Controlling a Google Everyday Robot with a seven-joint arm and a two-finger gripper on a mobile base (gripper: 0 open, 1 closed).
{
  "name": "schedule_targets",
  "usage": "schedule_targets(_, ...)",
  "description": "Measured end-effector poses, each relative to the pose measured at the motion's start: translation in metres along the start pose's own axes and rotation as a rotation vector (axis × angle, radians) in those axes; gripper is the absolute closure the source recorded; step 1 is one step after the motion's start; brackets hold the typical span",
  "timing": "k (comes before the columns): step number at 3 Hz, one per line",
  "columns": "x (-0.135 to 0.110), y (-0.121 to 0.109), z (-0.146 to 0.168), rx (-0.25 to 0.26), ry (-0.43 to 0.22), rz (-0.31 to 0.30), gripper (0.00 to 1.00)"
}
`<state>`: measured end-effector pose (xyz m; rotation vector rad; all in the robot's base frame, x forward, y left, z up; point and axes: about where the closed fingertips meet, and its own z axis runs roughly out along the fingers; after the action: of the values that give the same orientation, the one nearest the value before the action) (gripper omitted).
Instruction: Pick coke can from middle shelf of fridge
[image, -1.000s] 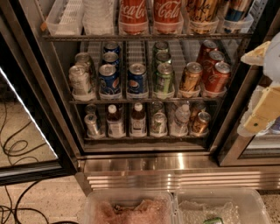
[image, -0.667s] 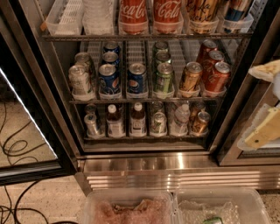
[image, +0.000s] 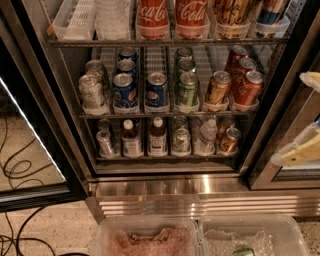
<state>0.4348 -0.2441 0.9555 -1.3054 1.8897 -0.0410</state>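
Red aluminium with white script and a silver top marks the coke can (image: 248, 89). It stands upright at the front of the lane just right of the gold can (image: 218, 88), on the middle shelf (image: 160, 115) of the fridge (image: 200, 192). More red cans (image: 239, 64) line up behind it in the same lane, so the front one looks the easiest to take. The hand (image: 292, 117) hangs well to the right of the gold can and slightly lower, outside the shelf and in front of the door frame (image: 280, 100). It is released, its two pale halves spread wide with nothing between them. I judge the step in hand to be the approach, with no contact made yet. The next move calls for travelling left and inward, level with the can's body and above the shelf's front rail. It must also avoid nudging the gold can, which sits just beside the target. The can's wall looks thin and smooth, so a centred, moderate squeeze seems wise.
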Motion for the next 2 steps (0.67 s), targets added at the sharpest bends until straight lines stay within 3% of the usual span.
schedule_targets(1, -0.003, 0.002, 0.008, 0.024, -0.035, 0.017, 0.0)
schedule_targets(2, -0.006, 0.025, 0.022, 0.083, -0.098, 0.091, 0.0)
